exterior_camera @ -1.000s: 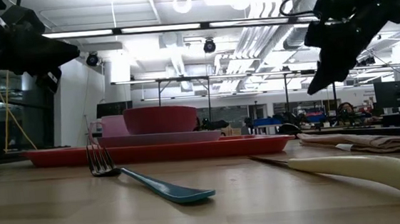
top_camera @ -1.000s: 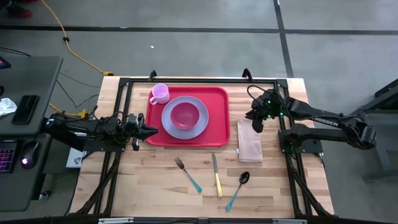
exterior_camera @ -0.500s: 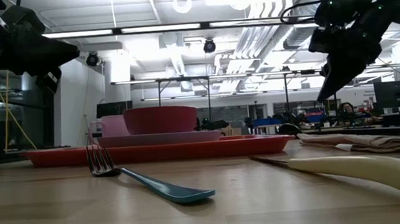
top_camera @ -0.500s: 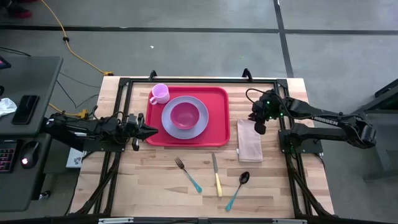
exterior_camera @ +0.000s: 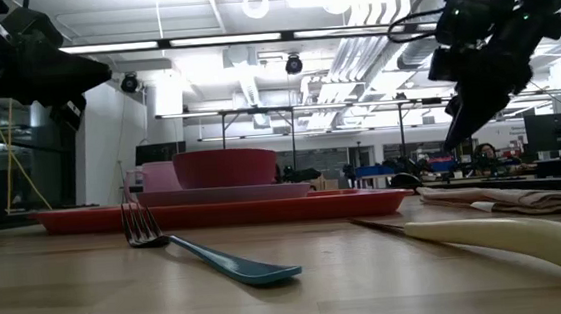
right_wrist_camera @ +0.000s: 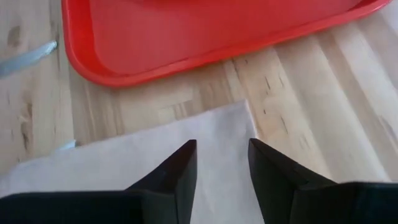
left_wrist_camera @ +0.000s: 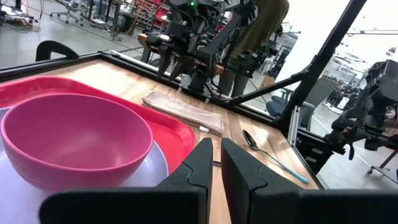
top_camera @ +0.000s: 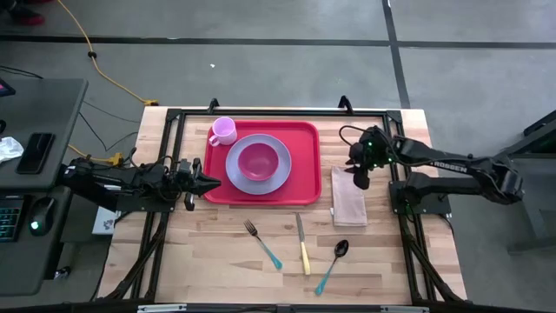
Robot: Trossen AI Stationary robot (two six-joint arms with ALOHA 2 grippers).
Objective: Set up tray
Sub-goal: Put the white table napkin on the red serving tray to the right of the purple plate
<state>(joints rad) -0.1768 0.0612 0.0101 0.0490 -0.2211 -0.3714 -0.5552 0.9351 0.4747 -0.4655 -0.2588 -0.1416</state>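
Right wrist view: the right tool [right_wrist_camera: 221, 180] is hovering, fingers parted and empty, over the napkin [right_wrist_camera: 137, 155], the tray [right_wrist_camera: 186, 37] just ahead. Best grip the edge squarely, lifting gently.

Tray [top_camera: 304, 165] red, plate [top_camera: 280, 178] lavender, bowl [top_camera: 258, 161] magenta, cup [top_camera: 223, 130] pink. Napkin [top_camera: 349, 204] beige. Fork [top_camera: 263, 244] and spoon [top_camera: 332, 265] handles teal, knife [top_camera: 304, 252] handle cream. Counter [top_camera: 217, 252] light wood grain.
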